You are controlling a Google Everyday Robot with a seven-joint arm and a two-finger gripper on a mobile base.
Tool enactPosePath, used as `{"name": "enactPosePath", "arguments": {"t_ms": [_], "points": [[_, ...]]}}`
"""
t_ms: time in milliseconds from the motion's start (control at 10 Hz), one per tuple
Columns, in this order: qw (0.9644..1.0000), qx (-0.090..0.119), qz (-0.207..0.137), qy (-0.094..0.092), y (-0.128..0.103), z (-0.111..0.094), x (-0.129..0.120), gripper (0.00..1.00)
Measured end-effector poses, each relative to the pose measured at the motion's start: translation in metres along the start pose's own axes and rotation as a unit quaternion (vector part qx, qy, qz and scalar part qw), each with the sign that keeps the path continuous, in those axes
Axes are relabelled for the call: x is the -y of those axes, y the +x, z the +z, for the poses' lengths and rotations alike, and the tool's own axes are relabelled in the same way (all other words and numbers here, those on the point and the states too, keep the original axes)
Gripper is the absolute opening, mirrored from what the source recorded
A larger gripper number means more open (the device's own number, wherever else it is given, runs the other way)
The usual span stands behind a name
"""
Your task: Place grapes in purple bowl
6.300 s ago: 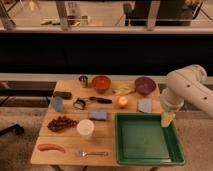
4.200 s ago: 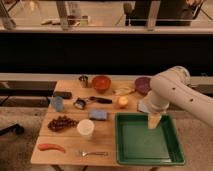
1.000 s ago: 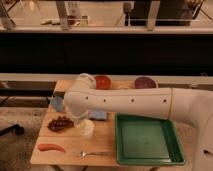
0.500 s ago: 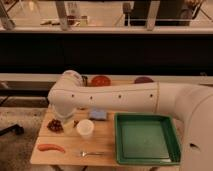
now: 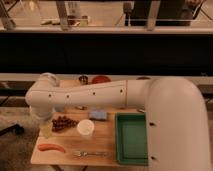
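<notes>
The grapes (image 5: 64, 122), a dark reddish-purple bunch, lie on the wooden table (image 5: 70, 159) at the left, next to a white cup (image 5: 85, 127). My arm reaches across the table from the right, and its elbow is bent over the table's left end. My gripper (image 5: 46, 130) hangs high above the table, left of the grapes in the picture. The purple bowl is mostly hidden behind my arm at the back right; only a dark sliver of its rim (image 5: 143, 78) shows.
A green tray (image 5: 132, 137) lies at the front right. An orange-red carrot-like item (image 5: 51, 148) and a fork (image 5: 90, 153) lie near the front edge. A blue sponge (image 5: 98, 115) is mid-table. An orange-red bowl (image 5: 101, 79) and a metal cup (image 5: 83, 79) stand at the back.
My arm has swung from over the green tray on the right across the table to the left. The gripper has moved across to the left of the grapes. The purple bowl is now covered by my arm.
</notes>
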Motion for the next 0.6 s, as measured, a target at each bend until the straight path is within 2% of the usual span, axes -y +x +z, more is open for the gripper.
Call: {"name": "enactPosePath", "arguments": {"t_ms": [200, 600], "points": [[0.9997, 0.025, -0.003, 0.008, -0.002, 0.016, 0.016, 0.80], [0.9987, 0.044, 0.009, 0.023, 0.017, 0.038, 0.029, 0.80]]}}
